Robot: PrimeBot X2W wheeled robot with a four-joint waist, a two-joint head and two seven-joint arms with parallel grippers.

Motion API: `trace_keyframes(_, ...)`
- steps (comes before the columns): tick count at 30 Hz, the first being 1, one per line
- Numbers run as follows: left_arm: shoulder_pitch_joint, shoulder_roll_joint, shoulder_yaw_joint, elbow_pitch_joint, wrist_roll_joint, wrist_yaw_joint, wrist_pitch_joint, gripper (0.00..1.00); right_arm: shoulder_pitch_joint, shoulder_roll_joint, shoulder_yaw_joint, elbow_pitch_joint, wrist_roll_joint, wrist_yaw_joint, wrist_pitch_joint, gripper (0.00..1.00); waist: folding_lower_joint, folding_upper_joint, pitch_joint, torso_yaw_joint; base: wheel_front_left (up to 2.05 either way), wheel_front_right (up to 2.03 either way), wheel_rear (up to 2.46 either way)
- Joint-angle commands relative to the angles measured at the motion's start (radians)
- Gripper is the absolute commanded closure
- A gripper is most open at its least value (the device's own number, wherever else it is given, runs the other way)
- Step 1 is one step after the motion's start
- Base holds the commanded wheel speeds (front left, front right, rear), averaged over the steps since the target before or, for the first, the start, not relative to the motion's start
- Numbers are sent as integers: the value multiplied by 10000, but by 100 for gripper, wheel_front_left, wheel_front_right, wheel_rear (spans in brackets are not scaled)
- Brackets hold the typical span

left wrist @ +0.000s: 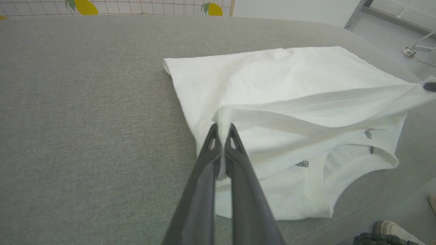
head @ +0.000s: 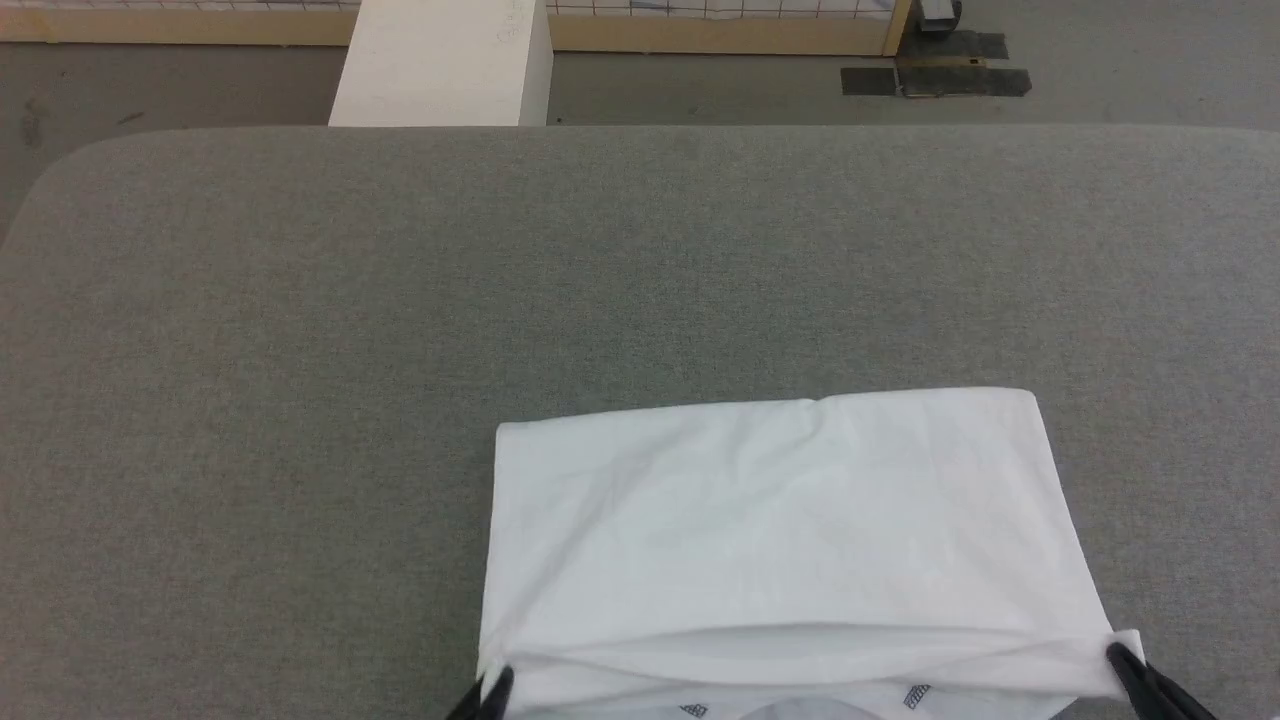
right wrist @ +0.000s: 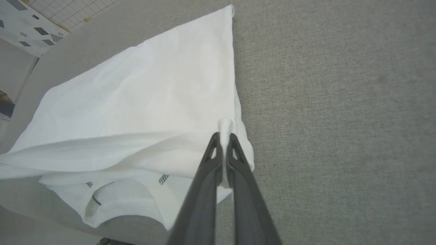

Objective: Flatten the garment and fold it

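1. Head view: the garment (head: 780,530) lies in the lower right-centre of the frame, a white rectangle doubled over itself on the grey cloth-covered table (head: 300,350). The left gripper (head: 497,690) at the bottom edge and the right gripper (head: 1125,660) at the lower right each pinch 1 end of the lifted near edge. Beyond the table, along the top, we see a white block (head: 440,60), grey floor (head: 700,95) and a wood-framed mesh fence (head: 720,35).
2. Left wrist view: the fingers (left wrist: 204,177) stand narrow, clamped on a bunched corner of cloth at centre frame. The held layer stretches to the right edge and sags above the collar (left wrist: 386,158) at lower right. We judge the fabric thin, light and limp. It should droop between 2 grips, so the corners are the places to hold. A person's shoe (left wrist: 391,229) sits in the lower right corner.
3. Right wrist view: these fingers too are closed on a white corner at centre frame. The woven table cover looks rough enough, we think, to keep the lower layer in place.
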Motion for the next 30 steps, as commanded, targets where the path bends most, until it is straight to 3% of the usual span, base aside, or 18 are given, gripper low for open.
trace_keyframes(1,250,179,-105,-10,32,-78,108,100,205,-138,-3,-6,66,-15,-71,100,1,-1,-20,-2,0,0,0)
trace_keyframes(4,408,342,-359,210,182,-168,305,100,412,-353,85,37,72,-15,-105,100,1,-1,-36,1,0,0,0)
trace_keyframes(5,420,312,-423,343,185,-175,331,91,462,-447,150,68,58,-15,-111,69,1,-1,-37,10,0,0,0)
trace_keyframes(6,402,271,-460,464,189,-174,321,66,498,-527,203,104,23,-15,-114,42,1,-1,-42,23,0,0,0)
trace_keyframes(7,365,222,-515,617,214,-178,306,0,536,-591,267,166,15,-15,-99,0,1,-1,-53,39,0,0,0)
trace_keyframes(14,380,-157,-236,1022,-246,-27,-134,0,714,-762,388,64,557,-15,138,0,1,-1,-182,180,0,0,0)
trace_keyframes(21,512,-371,1494,-51,-859,516,-774,0,578,-709,-712,-749,1450,-15,338,0,1,-1,-249,321,0,0,0)
trace_keyframes(25,24,-874,2126,-1027,-415,824,-840,0,41,-510,-1431,-790,1015,-15,275,0,1,-1,-67,380,0,0,0)
trace_keyframes(30,-660,-1719,2308,-1751,767,1130,-847,0,-880,-257,-1304,-237,105,-15,446,0,1,-1,295,382,0,0,0)
